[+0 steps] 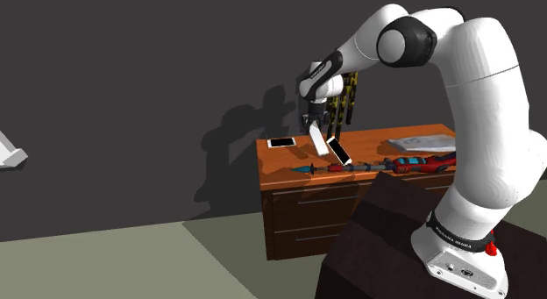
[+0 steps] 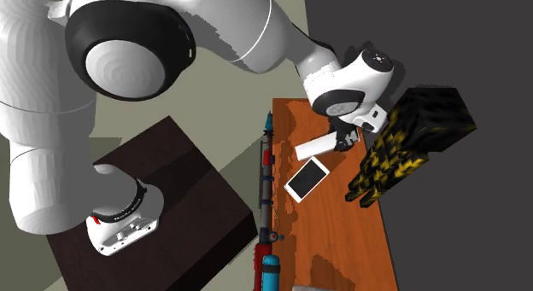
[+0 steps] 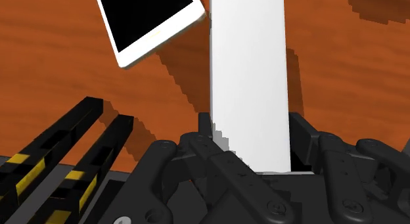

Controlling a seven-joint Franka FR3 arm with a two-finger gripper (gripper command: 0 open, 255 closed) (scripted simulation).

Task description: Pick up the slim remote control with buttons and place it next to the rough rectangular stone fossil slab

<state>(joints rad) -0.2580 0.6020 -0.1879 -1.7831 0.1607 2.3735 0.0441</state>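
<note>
Dresser top (image 1: 377,141): hand (image 1: 314,122) clasps white remote (image 1: 316,138) above it.

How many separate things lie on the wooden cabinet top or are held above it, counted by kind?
White-framed phones: 2
Plain white remote, clasped in the tool: 1
Grey slab: 1
Black-and-yellow rack: 1
Long red-and-blue rod: 1
Total: 6

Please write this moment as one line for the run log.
end effector: shut on white remote | remote: tilted, above dresser top, near white phone | grey slab: apart, not reached
</note>
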